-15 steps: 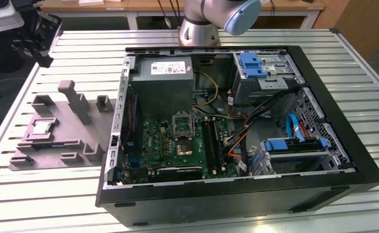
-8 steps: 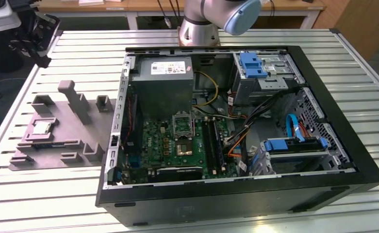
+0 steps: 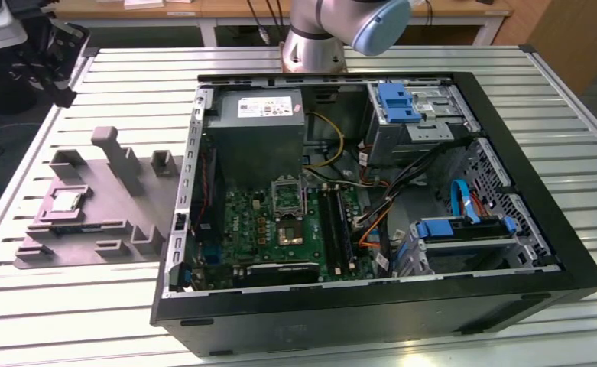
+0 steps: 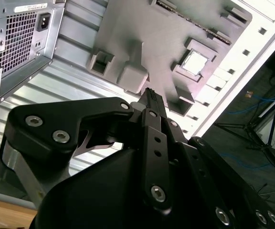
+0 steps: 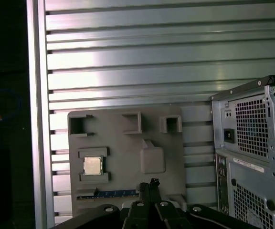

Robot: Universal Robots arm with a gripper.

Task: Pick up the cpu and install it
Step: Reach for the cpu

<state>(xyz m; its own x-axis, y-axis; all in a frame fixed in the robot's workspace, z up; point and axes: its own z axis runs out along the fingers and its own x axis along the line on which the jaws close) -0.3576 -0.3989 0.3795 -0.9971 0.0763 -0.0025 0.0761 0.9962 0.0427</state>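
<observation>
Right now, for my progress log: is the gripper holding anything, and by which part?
Nothing is held. The gripper is shut and empty; the cpu lies in its seat on the grey tray.

cpu (image 3: 66, 201): silvery square, flat in grey holder (image 3: 109, 210) recess.

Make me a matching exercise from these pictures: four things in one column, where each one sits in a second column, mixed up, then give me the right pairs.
Things
1. cpu
2. grey tray
3. power supply box
4. computer case

Places
A. inside the case
B. lying open on its side on the slatted table
C. in a square pocket of the tray
D. on the table, at the exterior view's left of the case

Pairs: 1-C, 2-D, 3-A, 4-B
</observation>
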